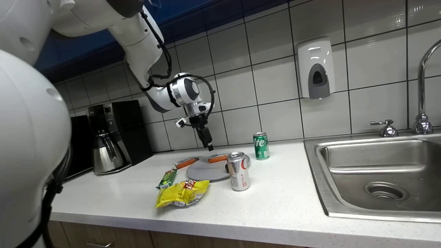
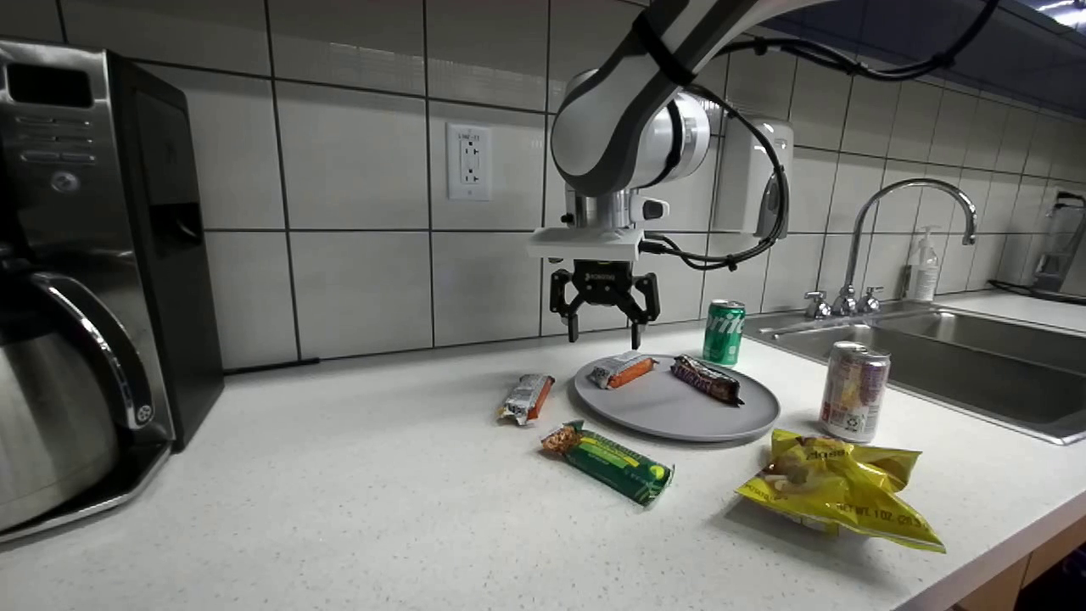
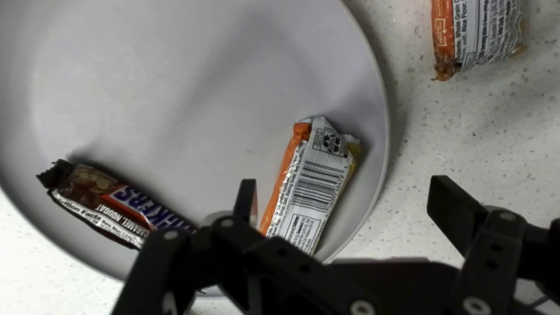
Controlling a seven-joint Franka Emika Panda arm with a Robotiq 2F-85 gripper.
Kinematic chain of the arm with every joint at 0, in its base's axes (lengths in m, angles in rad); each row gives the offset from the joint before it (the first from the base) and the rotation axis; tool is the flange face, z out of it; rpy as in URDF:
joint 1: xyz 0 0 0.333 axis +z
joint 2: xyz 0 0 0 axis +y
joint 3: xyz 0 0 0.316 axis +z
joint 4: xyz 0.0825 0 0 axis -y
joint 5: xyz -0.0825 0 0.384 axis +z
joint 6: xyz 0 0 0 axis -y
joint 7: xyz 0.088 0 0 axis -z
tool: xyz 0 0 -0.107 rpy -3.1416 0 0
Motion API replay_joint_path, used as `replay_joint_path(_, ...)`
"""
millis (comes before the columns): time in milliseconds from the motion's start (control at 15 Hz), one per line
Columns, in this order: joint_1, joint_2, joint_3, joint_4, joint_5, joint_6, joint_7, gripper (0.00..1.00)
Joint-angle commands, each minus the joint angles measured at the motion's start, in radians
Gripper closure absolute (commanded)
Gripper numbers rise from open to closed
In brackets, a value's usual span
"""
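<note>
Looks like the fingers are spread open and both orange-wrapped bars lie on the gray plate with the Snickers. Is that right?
Not quite: only one orange-wrapped bar lies on the gray plate with the Snickers. The wrist view shows the other bar on the counter beside the plate. The fingers are indeed spread open.

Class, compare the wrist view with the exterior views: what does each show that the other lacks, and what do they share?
Only the wrist view: a clear barcode on the orange-and-silver bar on the gray plate.
Only the exterior views: the green can, silver can, yellow bag, coffee maker and sink.
Shared: the plate, that bar, a similar bar beside the plate, and the pincer.
</note>
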Motion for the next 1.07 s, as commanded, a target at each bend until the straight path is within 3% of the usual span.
replay_joint_path(0, -0.003, 0.000, 0.004, 0.002, -0.002, -0.003, 0.001, 0.00)
replay_joint_path(600, 0.057, -0.008, 0.018, 0.003, -0.003, 0.064, 0.049, 0.00)
replay_joint_path(1000, 0.051, -0.004, 0.054, -0.003, 0.029, 0.098, 0.012, 0.00)
